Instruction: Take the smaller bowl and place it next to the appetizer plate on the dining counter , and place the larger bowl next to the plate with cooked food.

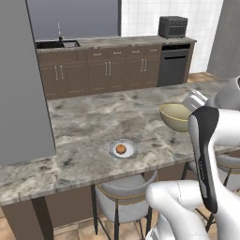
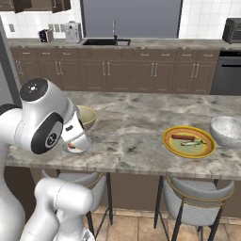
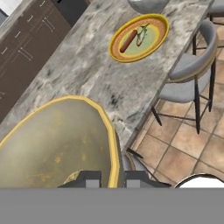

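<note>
The smaller bowl [image 1: 176, 116] [image 2: 88, 116] [image 3: 57, 140], olive-yellow with a pale rim, hangs well above the dining counter [image 1: 84, 126] [image 2: 136, 124] [image 3: 74, 65]. My gripper [image 3: 114, 178] is shut on its rim, one fingertip inside and one outside. The bowl is just right of the appetizer plate [image 1: 123, 149], a small white plate with an orange morsel. Further along the counter lies the yellow-orange plate with cooked food [image 2: 189, 141] [image 3: 139, 37]. Beside it stands the larger bowl [image 2: 228, 131] [image 3: 148, 3], grey-white marbled.
Grey stools [image 1: 124, 194] [image 2: 200, 200] [image 3: 188, 74] stand along the counter's near edge over a tiled floor. Behind runs a dark cabinet row with a sink [image 2: 106, 42], a dishwasher [image 1: 173, 63] and a toaster oven [image 1: 172, 26]. A tall grey panel [image 1: 21, 84] rises at left.
</note>
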